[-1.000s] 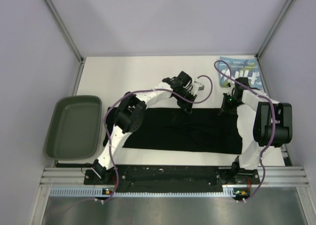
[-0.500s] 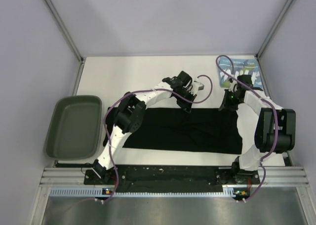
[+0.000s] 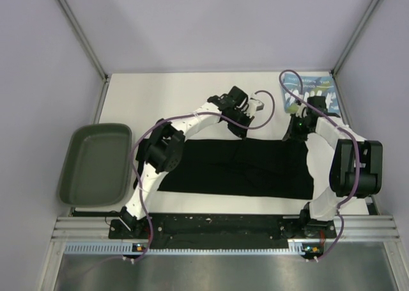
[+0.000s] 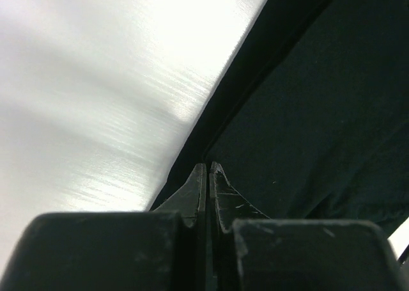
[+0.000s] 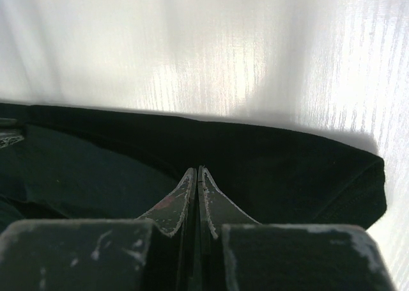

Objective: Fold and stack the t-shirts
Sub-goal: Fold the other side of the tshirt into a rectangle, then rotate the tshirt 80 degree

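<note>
Across the table's middle lay the black t-shirt (image 3: 243,169), flat, in a wide band. Soft, light, limp cloth; it would likely sag and slide, so best pinched along the far hem. Left gripper (image 3: 240,131) and right gripper (image 3: 293,133) had fingers pressed together on that hem, apparently pinching it. Light blue t-shirt (image 3: 314,88) sat in the far right corner. White table (image 3: 166,99) looked smooth; green tray (image 3: 96,163) at left, walls close.

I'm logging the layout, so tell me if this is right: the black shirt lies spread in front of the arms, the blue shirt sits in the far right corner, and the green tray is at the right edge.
Not quite. The tray is at the left edge, not the right, as the top view shows. The rest holds: the black shirt lies spread in front of the arms, and the blue shirt sits in the far right corner.
</note>
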Action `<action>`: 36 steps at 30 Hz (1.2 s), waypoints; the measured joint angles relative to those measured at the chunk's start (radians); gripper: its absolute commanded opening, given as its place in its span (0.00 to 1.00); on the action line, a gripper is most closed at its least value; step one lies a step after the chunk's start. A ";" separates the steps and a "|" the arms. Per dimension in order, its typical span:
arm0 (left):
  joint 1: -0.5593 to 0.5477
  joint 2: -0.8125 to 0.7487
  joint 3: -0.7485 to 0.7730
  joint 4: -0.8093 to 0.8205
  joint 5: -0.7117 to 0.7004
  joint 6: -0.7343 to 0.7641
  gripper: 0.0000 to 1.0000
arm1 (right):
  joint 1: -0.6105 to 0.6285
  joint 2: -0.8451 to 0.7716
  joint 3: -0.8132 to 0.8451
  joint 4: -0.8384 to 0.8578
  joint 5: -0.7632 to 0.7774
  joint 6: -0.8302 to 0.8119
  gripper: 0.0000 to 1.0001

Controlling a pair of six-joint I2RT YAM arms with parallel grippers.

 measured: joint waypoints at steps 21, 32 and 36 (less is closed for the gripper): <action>0.000 -0.003 0.012 -0.042 -0.080 0.062 0.50 | 0.000 0.064 0.000 0.010 0.020 0.001 0.41; 0.037 -0.190 -0.089 -0.070 -0.238 0.211 0.54 | -0.074 -0.047 0.003 -0.022 0.219 0.036 0.44; 0.126 -0.306 -0.190 -0.075 -0.259 0.259 0.52 | -0.082 -0.032 0.003 -0.021 0.244 0.038 0.43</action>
